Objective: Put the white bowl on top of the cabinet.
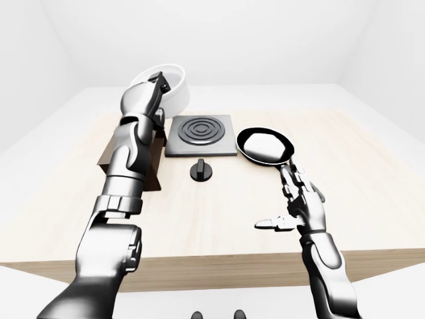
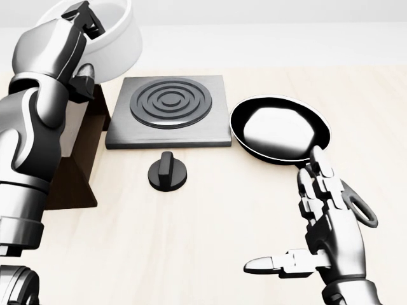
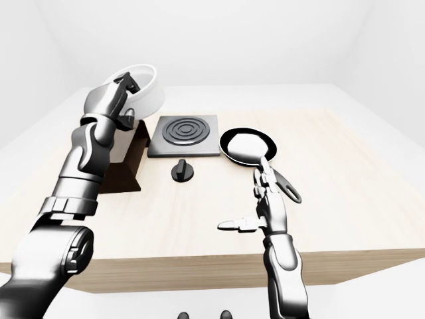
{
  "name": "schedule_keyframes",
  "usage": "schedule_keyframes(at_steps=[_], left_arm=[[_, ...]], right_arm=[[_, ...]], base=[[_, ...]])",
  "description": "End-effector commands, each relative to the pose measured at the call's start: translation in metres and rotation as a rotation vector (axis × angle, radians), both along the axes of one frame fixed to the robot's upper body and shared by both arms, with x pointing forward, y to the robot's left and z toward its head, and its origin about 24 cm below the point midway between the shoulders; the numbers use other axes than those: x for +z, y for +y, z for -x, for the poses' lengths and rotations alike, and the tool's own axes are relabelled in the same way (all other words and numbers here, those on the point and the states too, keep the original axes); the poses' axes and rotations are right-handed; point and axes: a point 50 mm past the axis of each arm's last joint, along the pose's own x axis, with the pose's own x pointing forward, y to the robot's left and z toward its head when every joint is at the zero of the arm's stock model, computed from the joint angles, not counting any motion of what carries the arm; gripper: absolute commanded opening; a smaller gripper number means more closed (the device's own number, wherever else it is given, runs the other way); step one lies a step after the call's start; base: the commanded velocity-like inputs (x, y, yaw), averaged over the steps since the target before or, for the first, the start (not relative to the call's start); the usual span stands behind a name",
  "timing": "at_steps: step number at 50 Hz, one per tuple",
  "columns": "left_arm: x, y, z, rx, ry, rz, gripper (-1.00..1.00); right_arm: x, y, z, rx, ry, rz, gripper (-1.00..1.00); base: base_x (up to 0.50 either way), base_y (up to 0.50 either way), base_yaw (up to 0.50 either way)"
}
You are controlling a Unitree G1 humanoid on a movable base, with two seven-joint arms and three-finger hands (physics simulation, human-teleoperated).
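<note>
Carrying: the left hand (image 2: 82, 22) is gripping the rim of the round white glossy bowl (image 2: 114, 32), fingers closing over the near wall, and is holding it in the air.
Bowl location: it is hanging at the top left of the head view, above the far end of the dark brown wooden box-shaped cabinet (image 1: 149, 156) and clear of the grey square hob plate with raised concentric rings (image 2: 168, 111), which is lying bare.
Step in hand: judging from this, the transfer is under way; the bowl is lifted and nearly over its target, not yet set down.
Next move: it is calling for a little more travel toward the view's left so the base is sitting over the cabinet's flat top, then a level descent and a release of the rim.
Bowl orientation: the mouth is facing up, so the bowl is roughly level; being round, it has no long axis beyond its vertical one, which is roughly upright.
Risk: lowered at a tilt, it could be landing on an edge and sliding off.
Right hand (image 2: 327, 238): it is hovering low at the right, fingers spread wide, holding nothing, beside the black frying pan (image 2: 280, 130).
Black round knob (image 2: 168, 171): lying below the hob, untouched.
</note>
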Motion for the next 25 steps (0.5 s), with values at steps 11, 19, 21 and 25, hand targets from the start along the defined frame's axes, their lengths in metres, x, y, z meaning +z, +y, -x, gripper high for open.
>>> schedule_keyframes(at_steps=[11, 19, 21, 25], left_arm=[[0.002, 0.055, 0.0, 0.16, -0.062, 0.096, -1.0], [-0.004, 0.07, 0.001, 0.208, -0.05, 0.11, -1.0], [-0.005, 0.072, 0.001, 0.217, -0.048, 0.108, -1.0], [-0.007, 0.079, 0.001, 0.242, -0.041, 0.107, -1.0]], right_arm=[[0.001, 0.001, 0.001, 0.002, -0.002, 0.002, 1.0], [0.0, 0.001, 0.001, 0.0, -0.002, 0.004, 1.0], [0.0, 0.002, 0.001, 0.0, -0.003, 0.005, 1.0], [0.0, 0.001, 0.002, -0.001, -0.004, 0.004, 1.0]], base=[[0.0, 0.0, 0.0], [0.0, 0.0, 0.0], [0.0, 0.0, 0.0], [0.0, 0.0, 0.0]])
